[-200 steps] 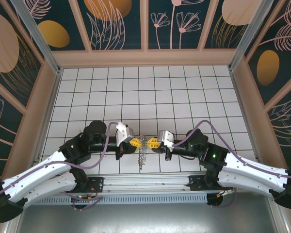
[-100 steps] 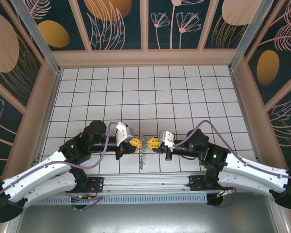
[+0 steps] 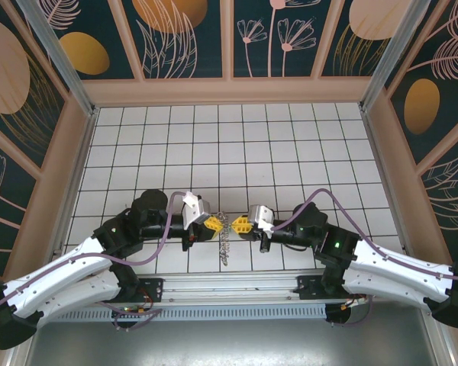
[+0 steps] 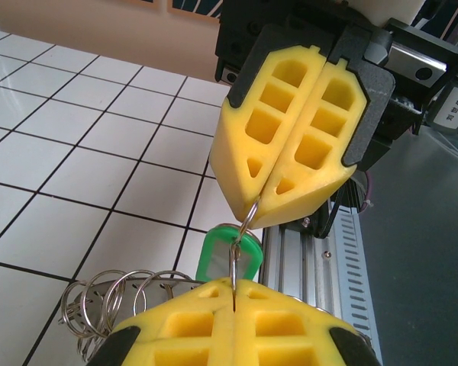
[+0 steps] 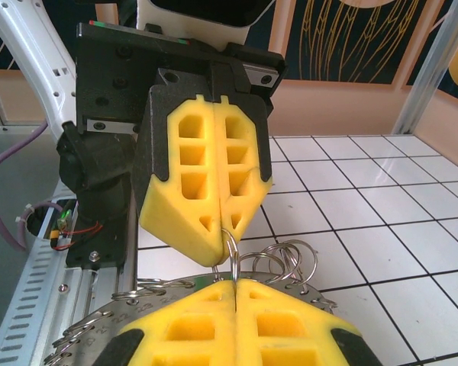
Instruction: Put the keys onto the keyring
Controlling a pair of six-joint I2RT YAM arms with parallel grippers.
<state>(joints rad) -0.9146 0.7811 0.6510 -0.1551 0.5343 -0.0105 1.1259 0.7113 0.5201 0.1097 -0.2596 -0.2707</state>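
Though far from finished, looked well begun: found the left gripper (image 3: 212,226) and the right gripper (image 3: 241,226) both pressed shut, nose to nose above the near tiles, each pinching the same thin wire loop (image 4: 246,217) from opposite sides. Saw the green-headed key (image 4: 229,256) hanging on that loop just under the tips; judged it threaded or nearly so, but could not tell whether fully seated. Noted the keyring (image 3: 226,239) dangling between the grippers as a narrow strand, with small wire rings (image 4: 114,293) bunched below. Reckoned the long axis as running from the pinch down toward the table and the near edge.
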